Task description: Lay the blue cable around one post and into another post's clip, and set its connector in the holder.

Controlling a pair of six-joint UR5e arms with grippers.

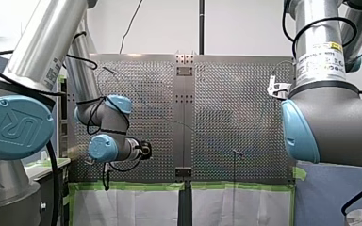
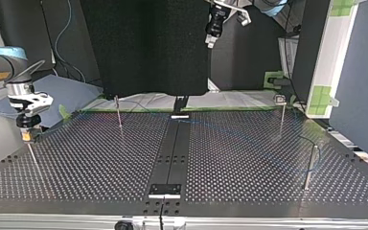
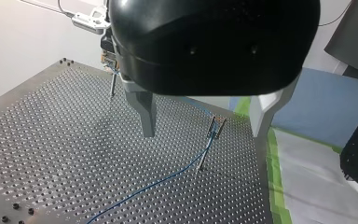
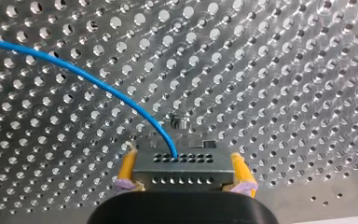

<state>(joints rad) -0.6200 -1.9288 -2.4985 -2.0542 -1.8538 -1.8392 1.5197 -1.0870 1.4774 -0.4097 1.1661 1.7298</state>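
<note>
Arcing away from the connector as a thin, bright blue cable, leaving through one of the small holes in the block's upper row and bending smoothly with no kink. Being grasped by its two short sides between the yellow pads of my right gripper, clenched on the grey metal block, probably so as to be presenting the perforated face level and square for seating. Hanging just short of a small metal fitting on the perforated table, likely the holder, though too little of it is showing to be sure. Sitting at the middle left of the top view, low over a thin post near the table's left edge. Further along, running over the plate as a slack blue line and passing through the clip post, which is showing between and well below the fingers of my left gripper. Seemingly being pinned there by the clip so that the line cannot wander while the end is being set. Hanging released, fingers spread wide and grasping nothing, high at the top centre of the top view, presumably so as not to be crowding the work. Judging by this, approaching the last step, seating the connector. Too faint for telling whether the cable is rounding another post as well.
</note>
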